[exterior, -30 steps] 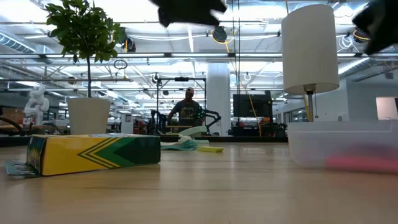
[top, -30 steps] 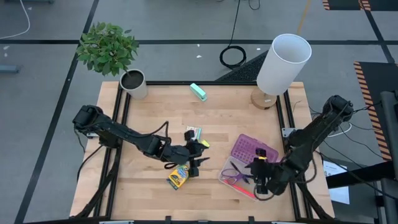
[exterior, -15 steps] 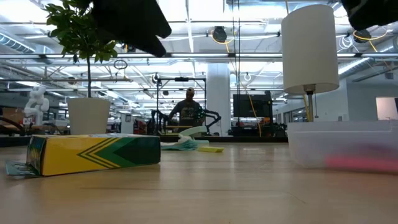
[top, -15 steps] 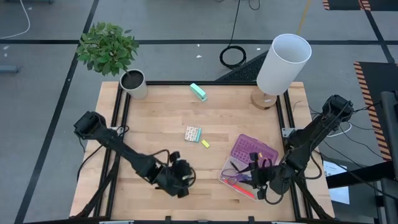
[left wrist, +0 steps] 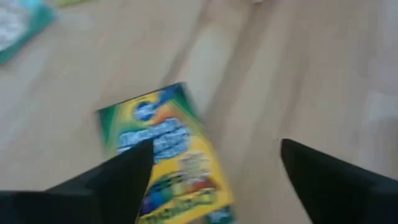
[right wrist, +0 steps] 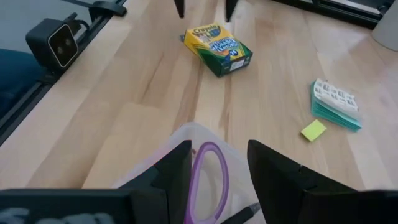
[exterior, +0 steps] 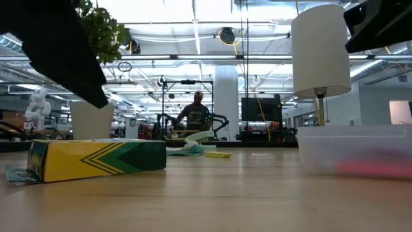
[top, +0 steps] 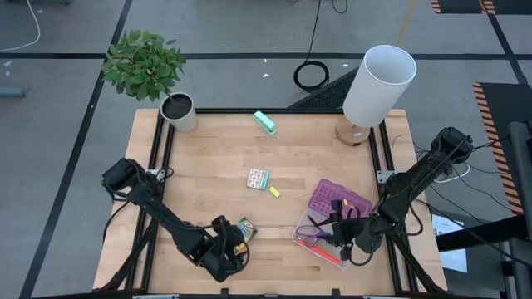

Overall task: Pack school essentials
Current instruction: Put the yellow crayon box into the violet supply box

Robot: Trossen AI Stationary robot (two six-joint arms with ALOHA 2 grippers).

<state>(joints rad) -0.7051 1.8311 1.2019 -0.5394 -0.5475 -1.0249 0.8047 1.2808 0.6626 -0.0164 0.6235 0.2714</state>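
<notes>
The scissors (right wrist: 210,177) already lay in the clear case (top: 309,242). The crayon box (left wrist: 166,158) lay loose at six o'clock, the card (top: 258,177) and eraser (top: 273,192) mid-table, all unpacked. The left gripper (left wrist: 211,168) hung spread above the box; the right gripper (right wrist: 217,165) hovered spread over the case.

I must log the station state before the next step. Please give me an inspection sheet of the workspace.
Surface: wooden table, flat, in a black frame.
Job's things: crayon box lying flat near the front edge; multicoloured card and yellow eraser mid-table; purple-handled scissors and a red pen inside the clear bin.
Clutter: teal block at the far edge.
Grippers: left gripper open, above the crayon box; right gripper open, over the bin.
Cables: a black coil on the floor behind the table.
Surroundings: potted plant, white lamp; a person far behind.
</notes>
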